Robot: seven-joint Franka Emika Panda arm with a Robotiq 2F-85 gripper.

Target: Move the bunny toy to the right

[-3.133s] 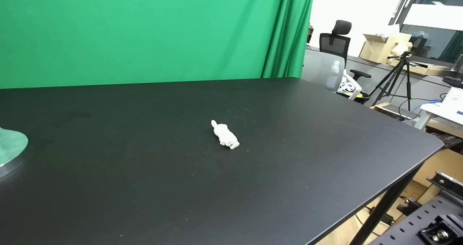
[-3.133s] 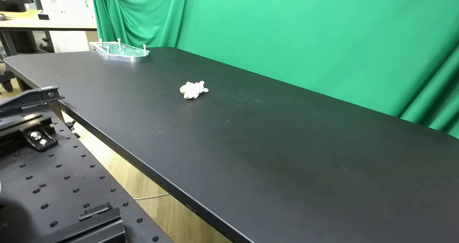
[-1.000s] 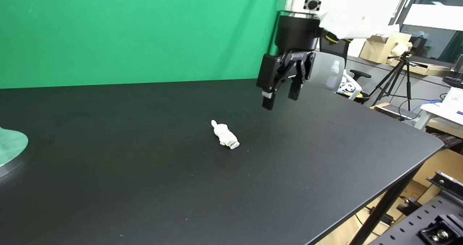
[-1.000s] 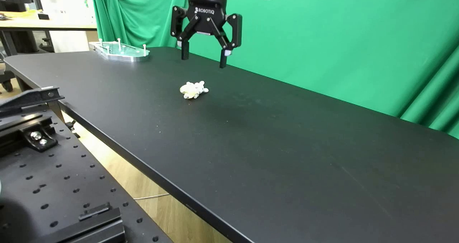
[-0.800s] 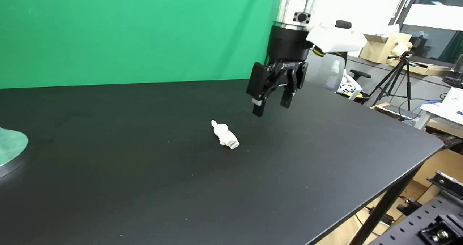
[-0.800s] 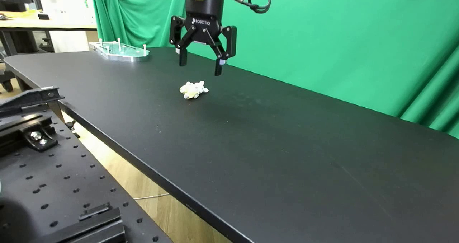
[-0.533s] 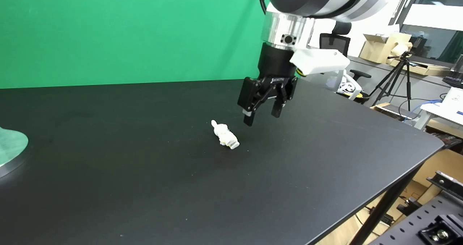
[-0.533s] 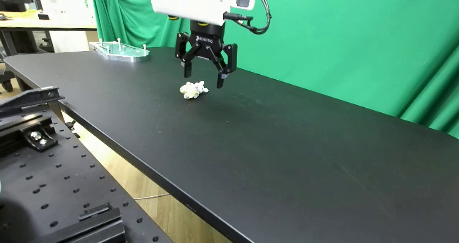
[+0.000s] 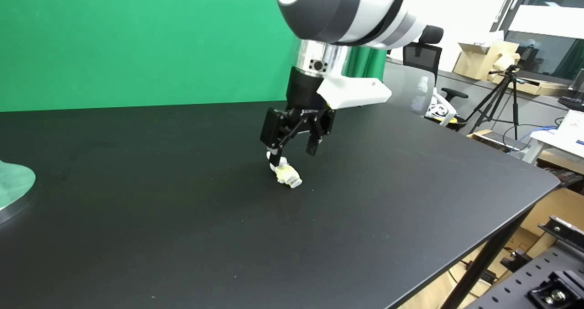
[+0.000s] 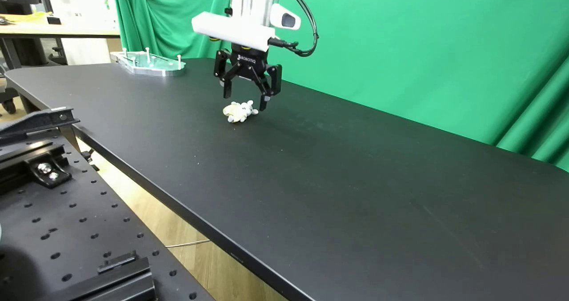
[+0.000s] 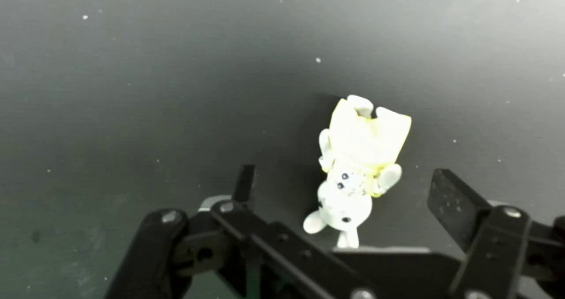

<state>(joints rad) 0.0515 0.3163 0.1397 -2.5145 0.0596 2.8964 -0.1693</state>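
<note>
The bunny toy lies on its back on the black table, small, with white head, ears and limbs and a pale yellow body. It shows in both exterior views (image 9: 288, 175) (image 10: 238, 112) and in the wrist view (image 11: 368, 142). My gripper (image 9: 293, 158) is open and empty, pointing down over the toy's head end; it also shows in an exterior view (image 10: 245, 102) and in the wrist view (image 11: 344, 173). In the wrist view the head and arms lie between the open fingers, apart from both. In an exterior view one fingertip covers part of the head.
The black table (image 9: 182, 236) has a green curtain (image 9: 137, 39) behind it. A pale green clear plate with upright pegs (image 10: 153, 65) stands at the table's far end in an exterior view. A perforated metal platform (image 10: 93, 221) lies beside the table across a gap.
The arm has come into view from above and moved down to the toy, going left in an exterior view. The fingers stay open. The toy has not moved.
</note>
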